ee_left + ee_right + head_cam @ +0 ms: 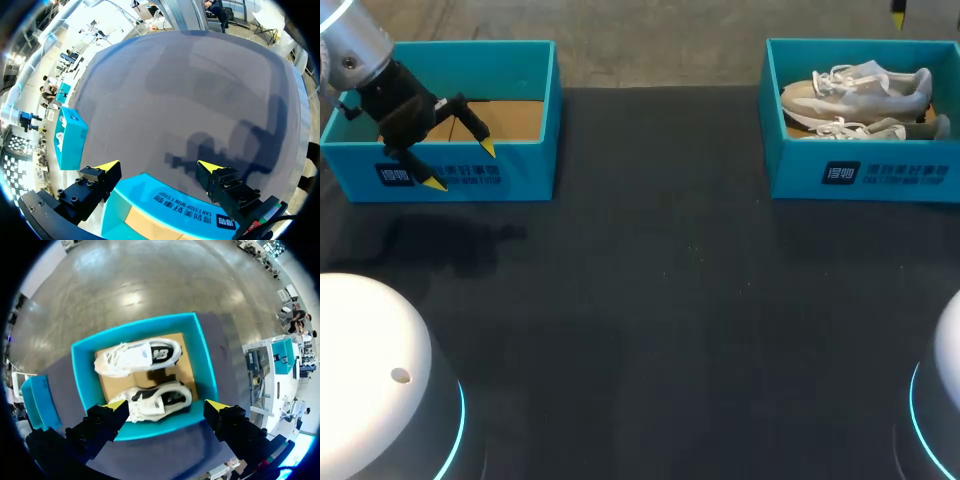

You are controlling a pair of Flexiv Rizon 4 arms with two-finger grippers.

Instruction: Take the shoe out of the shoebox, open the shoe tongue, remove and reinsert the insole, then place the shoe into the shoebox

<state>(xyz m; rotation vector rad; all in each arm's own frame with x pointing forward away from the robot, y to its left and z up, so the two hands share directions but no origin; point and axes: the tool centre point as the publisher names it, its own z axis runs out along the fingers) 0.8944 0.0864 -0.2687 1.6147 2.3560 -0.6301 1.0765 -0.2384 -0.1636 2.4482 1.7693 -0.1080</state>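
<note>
Two white and beige shoes point(855, 90) stand upright in the teal shoebox point(860, 175) at the table's far right. From straight above, my right gripper point(167, 405) stands open over that shoebox point(82, 380), with one shoe point(137, 356) ahead of the fingers and the other shoe point(160, 399) just beyond the tips. In the head view only one yellow fingertip point(898, 12) of it shows. My left gripper point(460, 165) hangs open over the front wall of a second, empty teal shoebox point(535, 110) at the far left, holding nothing. That box's front wall point(165, 197) lies under my left gripper point(159, 167).
Dark table top point(650, 300) stretches between and in front of the two boxes. The white domes of my arm bases point(370, 370) point(945, 400) stand at the near corners. The shoe-filled box point(70, 137) shows far across the table in the left wrist view.
</note>
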